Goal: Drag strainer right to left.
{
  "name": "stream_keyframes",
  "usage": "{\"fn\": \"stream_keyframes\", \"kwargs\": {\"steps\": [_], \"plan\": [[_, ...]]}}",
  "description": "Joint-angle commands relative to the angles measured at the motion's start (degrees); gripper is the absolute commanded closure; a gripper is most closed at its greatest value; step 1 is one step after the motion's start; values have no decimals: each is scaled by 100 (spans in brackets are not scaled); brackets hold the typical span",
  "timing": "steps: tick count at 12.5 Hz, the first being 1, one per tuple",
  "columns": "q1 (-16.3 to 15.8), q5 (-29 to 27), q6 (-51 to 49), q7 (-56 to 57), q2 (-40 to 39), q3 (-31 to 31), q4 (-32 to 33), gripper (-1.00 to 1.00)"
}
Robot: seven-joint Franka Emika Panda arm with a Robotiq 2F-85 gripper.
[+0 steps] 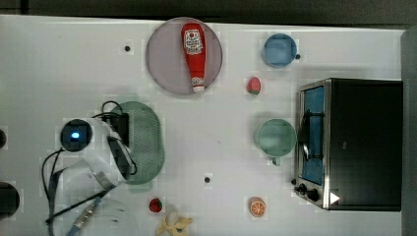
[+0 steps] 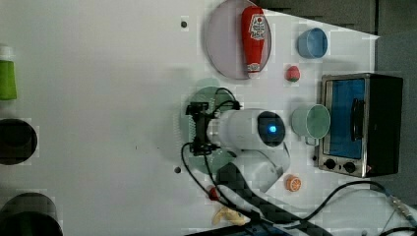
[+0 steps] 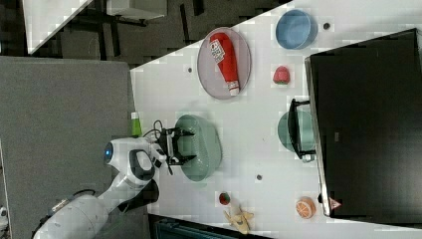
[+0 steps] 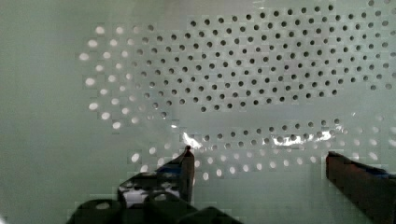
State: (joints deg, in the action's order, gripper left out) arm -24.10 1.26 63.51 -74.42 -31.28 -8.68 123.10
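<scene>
Your end effector sits with fingers apart, down inside the strainer, gripping nothing. The strainer lies toward the counter edge at the top view's left. Risk: drag too fast and the fingers ride over the shallow wall, or the strainer pivots.

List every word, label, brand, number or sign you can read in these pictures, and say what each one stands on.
No text can be read as words.
Ketchup bottle: a white label with dark print, too blurred to read.
Toaster oven: a small white triangle sign at its front corner by the knobs, in the right view red-edged; nothing inside it is legible.
Arm: a glowing blue light, no lettering.
Strainer, gripper: no markings.
</scene>
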Motion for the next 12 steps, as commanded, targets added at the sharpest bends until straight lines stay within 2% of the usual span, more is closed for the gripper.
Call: {"fn": "stream_keyframes", "kwargs": {"steps": [1, 6, 12], "plan": [[-420, -364, 4, -440, -129, 42, -331, -100], [-761, -679, -241, -459, -405, 40, -867, -100], [-963, -858, -289, -732, -481, 41, -1110, -100]]}}
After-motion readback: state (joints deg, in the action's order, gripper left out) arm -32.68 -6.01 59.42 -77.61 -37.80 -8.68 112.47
